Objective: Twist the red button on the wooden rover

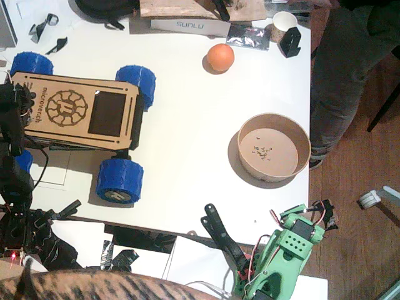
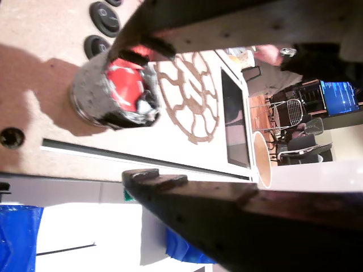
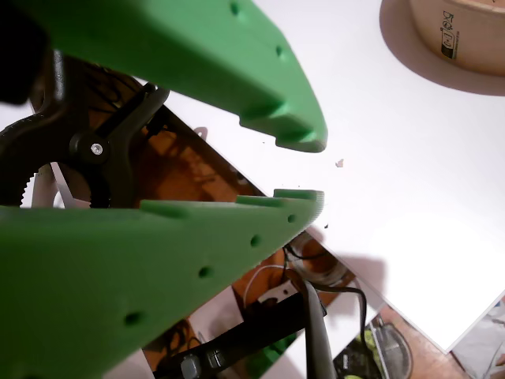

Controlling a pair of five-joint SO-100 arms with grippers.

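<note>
The wooden rover (image 1: 75, 112) lies at the table's left with blue wheels (image 1: 119, 180). My black left gripper (image 1: 20, 103) hangs over its left end and hides the red button in the fixed view. In a wrist view the red button (image 2: 122, 85), with its metal rim, stands on the rover's deck (image 2: 51, 45) between the dark jaws. The left gripper (image 2: 142, 115) is open: the upper fingertip (image 2: 136, 54) touches the button's top, the lower one stays clear. The green right arm (image 1: 294, 240) rests at the front right. Its gripper (image 3: 304, 170) is slightly open and holds nothing.
An orange ball (image 1: 220, 57) and a round paper bowl (image 1: 274, 153) lie right of the rover. A person (image 1: 350, 62) stands at the table's right edge. Two black buttons (image 2: 97, 45) sit beside the red one. A black clamp (image 1: 219, 234) grips the front edge.
</note>
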